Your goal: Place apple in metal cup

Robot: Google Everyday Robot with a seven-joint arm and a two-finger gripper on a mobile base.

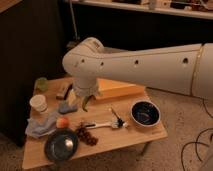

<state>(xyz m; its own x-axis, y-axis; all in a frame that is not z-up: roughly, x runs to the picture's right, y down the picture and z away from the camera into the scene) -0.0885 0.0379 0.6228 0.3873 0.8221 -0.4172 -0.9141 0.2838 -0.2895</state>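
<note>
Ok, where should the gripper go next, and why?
Probably move the gripper toward the apple and get above it before descending. The gripper hangs under the wrist over the back of the table, beside the yellow box. The apple lies apart from it, nearer the front, between the cloth and the grapes, not yet picked up.

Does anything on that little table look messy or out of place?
Only the blue-grey cloth, lying crumpled at the left of the table beside the apple. Nothing looks spilled or broken. The claw hangs over the table's back half.
</note>
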